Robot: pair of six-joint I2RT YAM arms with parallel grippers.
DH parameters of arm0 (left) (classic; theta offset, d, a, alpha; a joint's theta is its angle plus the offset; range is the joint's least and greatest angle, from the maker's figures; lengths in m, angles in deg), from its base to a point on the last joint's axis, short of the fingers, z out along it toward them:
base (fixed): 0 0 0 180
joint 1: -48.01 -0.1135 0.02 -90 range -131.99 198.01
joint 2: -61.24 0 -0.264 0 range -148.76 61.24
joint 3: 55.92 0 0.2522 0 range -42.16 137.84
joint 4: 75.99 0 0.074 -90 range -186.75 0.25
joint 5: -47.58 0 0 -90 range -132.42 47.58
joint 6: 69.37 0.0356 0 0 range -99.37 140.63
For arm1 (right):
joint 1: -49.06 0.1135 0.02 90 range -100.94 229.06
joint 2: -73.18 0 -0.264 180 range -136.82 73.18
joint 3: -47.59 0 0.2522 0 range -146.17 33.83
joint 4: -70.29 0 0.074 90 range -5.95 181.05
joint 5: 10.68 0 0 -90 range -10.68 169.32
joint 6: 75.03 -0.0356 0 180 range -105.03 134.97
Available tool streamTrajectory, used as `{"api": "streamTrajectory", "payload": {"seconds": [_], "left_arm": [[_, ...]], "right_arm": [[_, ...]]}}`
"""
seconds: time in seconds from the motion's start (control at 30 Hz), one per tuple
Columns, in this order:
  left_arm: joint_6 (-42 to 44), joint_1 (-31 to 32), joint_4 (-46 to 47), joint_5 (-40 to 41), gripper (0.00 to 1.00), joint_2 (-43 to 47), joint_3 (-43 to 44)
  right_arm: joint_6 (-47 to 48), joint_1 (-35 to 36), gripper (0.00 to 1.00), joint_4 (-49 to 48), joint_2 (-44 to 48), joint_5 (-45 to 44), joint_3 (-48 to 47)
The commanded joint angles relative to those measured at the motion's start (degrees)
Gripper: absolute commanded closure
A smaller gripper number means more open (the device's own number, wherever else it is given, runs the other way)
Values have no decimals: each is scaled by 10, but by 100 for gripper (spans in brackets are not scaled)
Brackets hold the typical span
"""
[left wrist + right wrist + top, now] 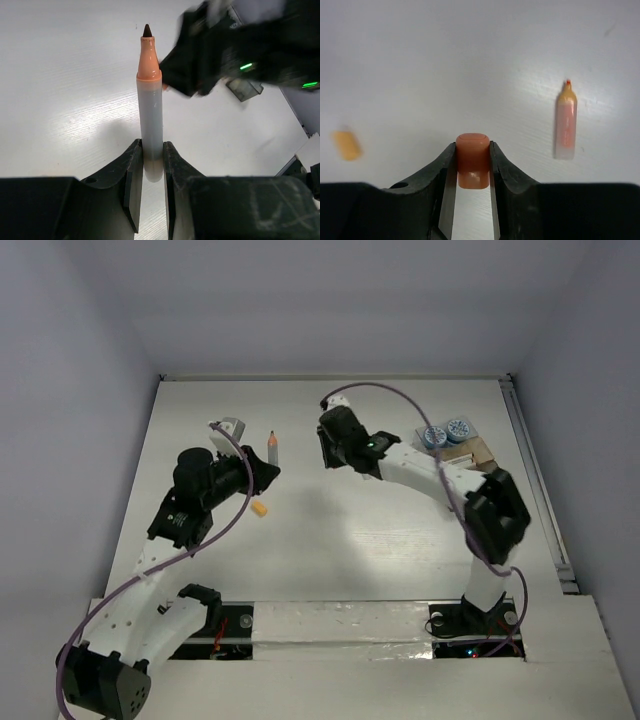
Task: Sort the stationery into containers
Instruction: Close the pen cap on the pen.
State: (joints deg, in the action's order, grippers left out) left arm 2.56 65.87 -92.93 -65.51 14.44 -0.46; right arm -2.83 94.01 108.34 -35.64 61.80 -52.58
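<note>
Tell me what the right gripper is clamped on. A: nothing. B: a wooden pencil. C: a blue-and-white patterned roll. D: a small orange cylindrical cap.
D: the right wrist view shows the right gripper closed on both sides of the small orange cylindrical cap.

Marker (pixel 151 125): smooth frosted grey plastic barrel, glossy orange collar. Orange cap (pixel 473 160): smooth glossy plastic. Left gripper (pixel 152 146) fingers (pixel 132 185): matt black plastic, lightly scuffed. Table (pixel 350 540): white, faintly grained, soft sheen.
</note>
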Motion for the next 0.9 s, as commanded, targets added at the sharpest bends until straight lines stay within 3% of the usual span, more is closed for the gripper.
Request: {"api": "streamTrajectory", "payload": {"seconds": [0.0, 0.13, 0.3, 0.47, 0.87], "left_arm": [[5, -3, 13, -10, 100, -6, 18], [6, -3, 15, -21, 100, -19, 17], [9, -3, 15, -43, 100, -41, 18], [12, -3, 20, -60, 100, -41, 18], [14, 2, 25, -61, 100, -35, 17]], "right_arm": [[-28, -1, 100, -162, 144, 22, 19], [-61, -1, 100, -273, 210, 25, 56], [-125, 4, 100, -374, 229, 68, 70], [-159, 17, 100, -385, 180, 132, 21], [-173, 50, 100, -391, 134, 138, 17]]}}
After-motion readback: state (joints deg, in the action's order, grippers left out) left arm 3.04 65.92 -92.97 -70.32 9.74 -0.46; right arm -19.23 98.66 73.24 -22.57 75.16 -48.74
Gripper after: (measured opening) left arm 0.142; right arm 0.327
